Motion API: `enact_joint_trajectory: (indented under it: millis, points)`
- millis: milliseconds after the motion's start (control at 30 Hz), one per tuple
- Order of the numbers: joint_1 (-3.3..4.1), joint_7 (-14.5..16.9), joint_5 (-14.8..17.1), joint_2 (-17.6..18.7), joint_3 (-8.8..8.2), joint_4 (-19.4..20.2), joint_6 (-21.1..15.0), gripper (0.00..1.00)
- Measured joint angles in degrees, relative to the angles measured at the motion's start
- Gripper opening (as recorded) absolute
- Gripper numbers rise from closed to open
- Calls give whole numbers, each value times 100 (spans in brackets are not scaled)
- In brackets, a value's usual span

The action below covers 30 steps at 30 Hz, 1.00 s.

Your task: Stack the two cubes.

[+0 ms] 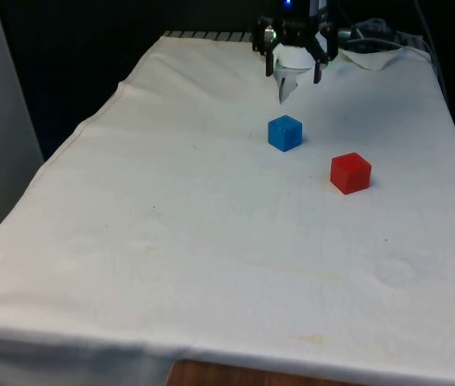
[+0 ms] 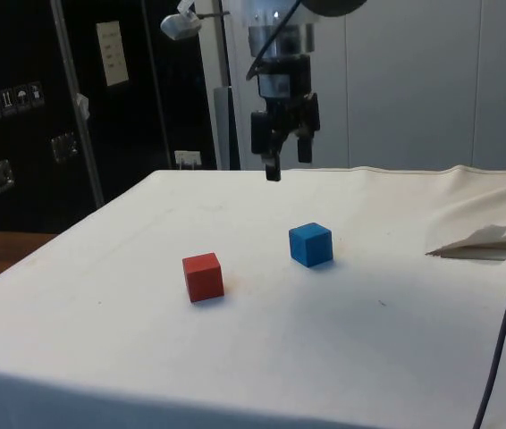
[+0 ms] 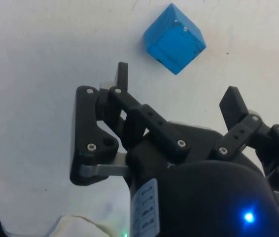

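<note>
Gripper (image 1: 298, 80) raised above the far part of the worktop (image 1: 171, 241), fingers (image 3: 234, 106) spread wide, holding nothing. Seen also from the side, gripper (image 2: 287, 165) hanging well clear of the cloth, pointing down, with open air beneath the tips.

Blue cube (image 1: 284, 133) resting on the cloth near the gripper, a little toward the camera in the front view, not touched. From the side, blue cube (image 2: 311, 245) sitting below and slightly past the fingers. In the wrist view, blue cube (image 3: 174, 38) lying beyond the fingertips, turned at an angle to them, one corner pointing toward the gap.

Red cube (image 1: 350, 173) standing apart from the blue one, nearer the camera and toward the front view's right. Clear cloth between the two, neither touching nor stacked. From the side, red cube (image 2: 203, 276) sitting in front of the blue cube and further from the robot.

Plenty of bare cloth around both cubes. Large open stretch across the front view's left and near half. Red cube closer to the front view's right edge than the blue one, yet with a fair margin of cloth before the drop. Cloth rumpled into a raised fold (image 2: 485, 243) at the robot's end, well apart from the cubes.
</note>
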<state>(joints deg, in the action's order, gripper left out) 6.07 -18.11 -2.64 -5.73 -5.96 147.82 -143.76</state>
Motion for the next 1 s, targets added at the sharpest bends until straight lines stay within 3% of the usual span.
enact_joint_trajectory:
  millis: [1000]
  points:
    - [-6, -940, 0, 791, -6, 275, -1049, 100]
